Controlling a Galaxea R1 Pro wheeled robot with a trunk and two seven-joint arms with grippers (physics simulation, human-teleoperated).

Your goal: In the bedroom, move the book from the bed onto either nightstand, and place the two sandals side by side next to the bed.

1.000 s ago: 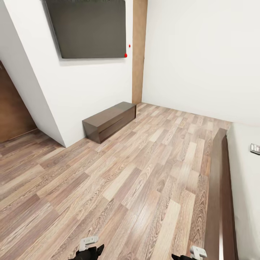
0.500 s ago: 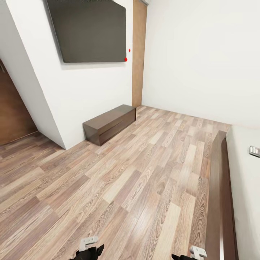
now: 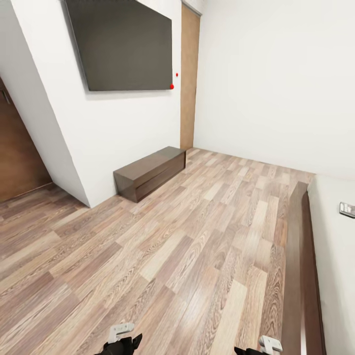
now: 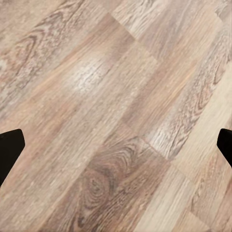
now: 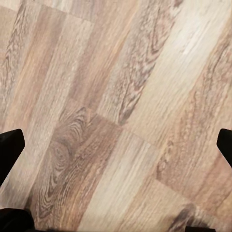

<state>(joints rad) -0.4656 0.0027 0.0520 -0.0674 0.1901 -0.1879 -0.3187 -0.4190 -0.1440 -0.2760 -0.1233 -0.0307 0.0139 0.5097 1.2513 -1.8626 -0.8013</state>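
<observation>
Bed [image 3: 340, 256] at right, plank floor [image 3: 172, 246], possibly book [image 3: 347, 209] atop.

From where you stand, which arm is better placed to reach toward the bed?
Right, probably. The bed runs along the head view's right edge, on the right arm's side. The jaws of both the left gripper and right gripper stand open over bare floor.

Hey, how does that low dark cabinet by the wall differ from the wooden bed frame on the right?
The cabinet is a free-standing box against the white wall, below the dark wall panel; the bed frame is a long narrow rail edging the pale mattress. The cabinet sits far off, the frame runs near, to the picture's bottom edge. Both are dark brown wood, resting on the plank floor.
</observation>
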